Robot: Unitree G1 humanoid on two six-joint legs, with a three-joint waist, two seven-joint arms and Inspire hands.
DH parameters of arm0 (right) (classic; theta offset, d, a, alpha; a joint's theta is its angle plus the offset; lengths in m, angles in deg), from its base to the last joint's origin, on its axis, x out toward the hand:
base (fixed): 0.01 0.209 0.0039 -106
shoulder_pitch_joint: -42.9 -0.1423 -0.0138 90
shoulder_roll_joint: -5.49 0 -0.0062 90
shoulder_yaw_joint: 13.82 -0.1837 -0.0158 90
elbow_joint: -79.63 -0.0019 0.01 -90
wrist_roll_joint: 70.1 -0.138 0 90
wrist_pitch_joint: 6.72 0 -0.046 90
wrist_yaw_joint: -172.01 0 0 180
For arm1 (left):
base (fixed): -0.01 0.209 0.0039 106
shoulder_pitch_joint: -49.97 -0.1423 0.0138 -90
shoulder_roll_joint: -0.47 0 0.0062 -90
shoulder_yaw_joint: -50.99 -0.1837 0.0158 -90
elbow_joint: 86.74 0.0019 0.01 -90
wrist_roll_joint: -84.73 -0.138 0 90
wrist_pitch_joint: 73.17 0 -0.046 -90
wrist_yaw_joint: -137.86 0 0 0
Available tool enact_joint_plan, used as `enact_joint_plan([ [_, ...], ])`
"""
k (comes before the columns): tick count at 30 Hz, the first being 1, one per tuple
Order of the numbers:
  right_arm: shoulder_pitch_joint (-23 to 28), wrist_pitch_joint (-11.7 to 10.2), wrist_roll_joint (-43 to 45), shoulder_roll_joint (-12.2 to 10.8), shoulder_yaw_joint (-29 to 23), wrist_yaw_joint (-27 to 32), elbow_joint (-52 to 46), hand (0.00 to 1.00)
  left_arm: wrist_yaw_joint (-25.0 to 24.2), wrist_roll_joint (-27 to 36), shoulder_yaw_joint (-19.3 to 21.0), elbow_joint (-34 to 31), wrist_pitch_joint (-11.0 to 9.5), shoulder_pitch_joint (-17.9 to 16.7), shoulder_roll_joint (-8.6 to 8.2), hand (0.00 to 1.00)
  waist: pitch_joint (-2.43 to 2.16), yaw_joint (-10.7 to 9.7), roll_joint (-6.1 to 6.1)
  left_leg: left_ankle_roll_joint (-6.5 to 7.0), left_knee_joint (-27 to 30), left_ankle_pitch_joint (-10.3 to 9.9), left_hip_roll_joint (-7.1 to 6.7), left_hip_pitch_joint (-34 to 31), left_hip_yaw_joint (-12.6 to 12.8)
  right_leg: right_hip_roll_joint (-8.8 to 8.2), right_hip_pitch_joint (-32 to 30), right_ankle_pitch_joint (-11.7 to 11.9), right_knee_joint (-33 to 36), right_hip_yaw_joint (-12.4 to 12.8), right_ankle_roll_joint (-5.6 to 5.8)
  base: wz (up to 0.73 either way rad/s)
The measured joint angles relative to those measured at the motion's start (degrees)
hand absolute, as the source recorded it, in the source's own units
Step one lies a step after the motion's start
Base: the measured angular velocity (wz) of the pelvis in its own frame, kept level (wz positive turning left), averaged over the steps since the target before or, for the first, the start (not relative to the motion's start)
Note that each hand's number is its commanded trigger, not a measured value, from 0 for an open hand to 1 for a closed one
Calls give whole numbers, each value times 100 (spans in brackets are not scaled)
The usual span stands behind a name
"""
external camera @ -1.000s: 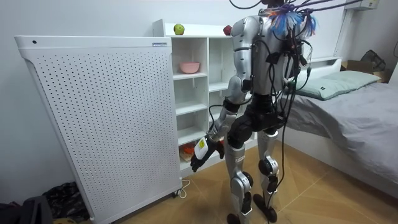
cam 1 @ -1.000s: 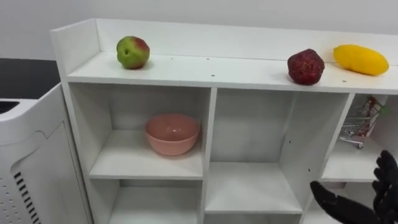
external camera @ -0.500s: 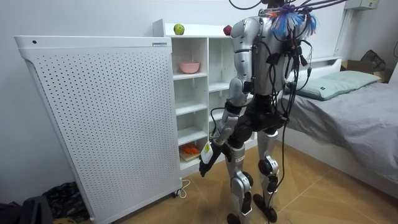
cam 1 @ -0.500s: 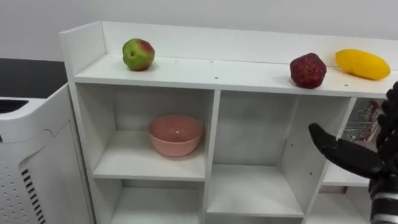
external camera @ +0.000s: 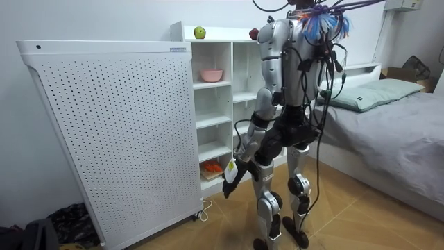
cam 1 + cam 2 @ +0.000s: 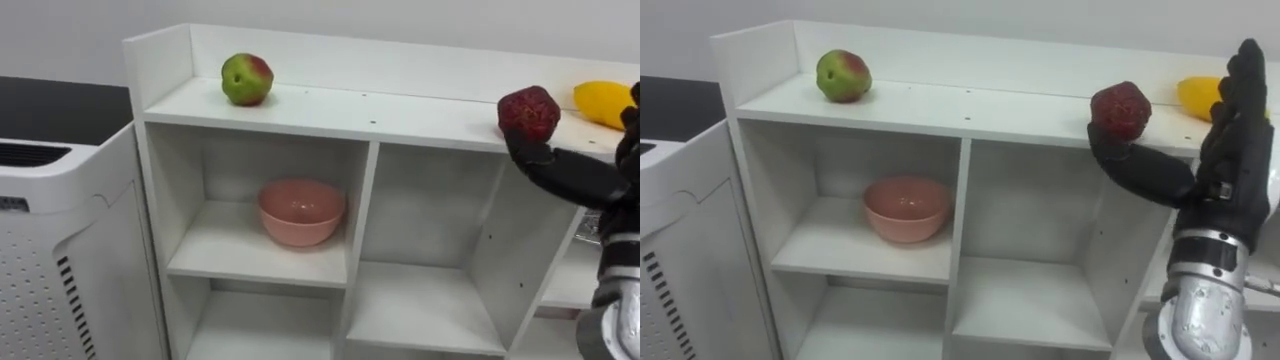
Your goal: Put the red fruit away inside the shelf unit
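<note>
A white closet of open compartments stands before me. Along its top board lie a green-red apple at the left, a dark red fruit and a yellow fruit at the right. My right hand is raised in front of the board's right end, open, its fingers pointing up in front of the yellow fruit. Its thumb reaches left to the underside of the red fruit. My left hand hangs relaxed by my thigh in the room view. I stand upright facing the closet.
A pink bowl sits in the upper left compartment; the middle compartment holds nothing. A white perforated panel stands at the closet's left. A bed lies at the room view's right. Orange things lie on a low shelf.
My right hand has risen from the lower right up to the top board, next to the red fruit. The eye view has shifted, so the closet sits further right.
</note>
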Motion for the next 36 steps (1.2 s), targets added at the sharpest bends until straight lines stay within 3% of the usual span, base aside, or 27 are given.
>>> enact_joint_plan([
  [4, -252, 3, -47, 195, -32, -9, 426, 0, -109, -13, 24, -3, 1, 15, 28, 0, -1, 56, -12, 1, 48, 1, -10, -58, -77, -15, -2, 0, 1, -85, 0, 10],
  [9, -383, 19, -166, 255, -156, -77, 724, 0, -257, -10, 41, -43, 23, 10, 36, 0, 10, 122, -45, 0, 69, 1, -11, -70, -114, -22, 16, 0, 1, -143, 0, 5],
  [12, -601, 63, -417, 355, -156, -130, 1154, 0, -271, -11, 41, -43, 25, 16, 54, 0, 40, 142, -112, 0, 93, 1, -14, -80, -144, -24, 29, 0, 0, -155, 1, 3],
  [16, -798, 189, -559, 506, -159, -270, 1423, 0, -401, -12, 45, -97, 126, 19, 69, 0, -14, 121, -196, -1, 130, 1, -22, -150, -235, -31, 2, 0, 3, -222, 1, 10],
  [19, -959, 212, -559, 621, -118, -373, 1583, 0, -411, -8, 41, -142, 163, -12, 69, 0, -23, 143, -209, -1, 133, 2, -22, -141, -239, -30, 0, 0, 3, -221, 0, 1],
  [34, -1015, 440, -599, 634, -103, -591, 1818, 0, -377, -5, 6, -208, 355, -43, 85, 0, -14, 130, -202, -2, 119, 2, -22, -159, -241, -34, -2, -1, 3, -231, 1, 0],
  [35, -1015, 437, -595, 639, -105, -610, 1817, 21, -374, -6, 5, -240, 357, -43, 84, 0, -13, 127, -201, -2, 112, 1, -21, -159, -241, -32, -4, 0, 3, -230, 1, 0],
  [36, -1015, 437, -595, 644, -105, -620, 1817, 59, -371, -6, 5, -249, 357, -50, 84, 0, -13, 125, -200, -2, 109, 1, -21, -159, -241, -31, -4, 0, 3, -231, 1, 0],
])
